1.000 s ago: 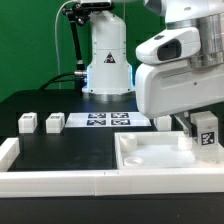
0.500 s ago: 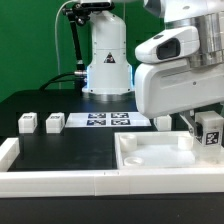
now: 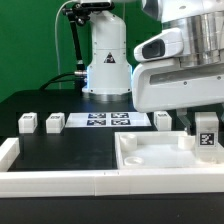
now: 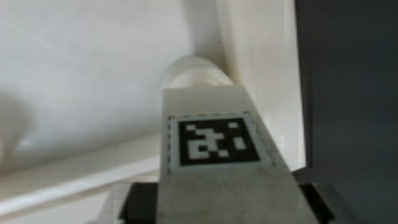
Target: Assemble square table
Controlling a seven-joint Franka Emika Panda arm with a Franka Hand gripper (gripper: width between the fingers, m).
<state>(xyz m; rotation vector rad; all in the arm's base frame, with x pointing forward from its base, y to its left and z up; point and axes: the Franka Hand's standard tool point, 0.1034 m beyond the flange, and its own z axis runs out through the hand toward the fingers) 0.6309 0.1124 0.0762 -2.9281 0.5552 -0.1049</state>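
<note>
Hand [image 3: 205, 122] grasps one upright leg [image 3: 207, 138], long axis vertical, directly over the tabletop [image 3: 150, 156] corner at the exterior view's right.

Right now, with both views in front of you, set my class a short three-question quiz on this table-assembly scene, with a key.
1. How many legs stand loose on the black table, outside the gripper?
2. True or false: the square slab lies on top of the marker board.
3. The gripper holds: A) a tagged leg, B) a border bar, C) nothing.
Key: 1) three. 2) False: the square slab lies on the black table, apart from the marker board. 3) A: the held leg sits between the fingers.
</note>
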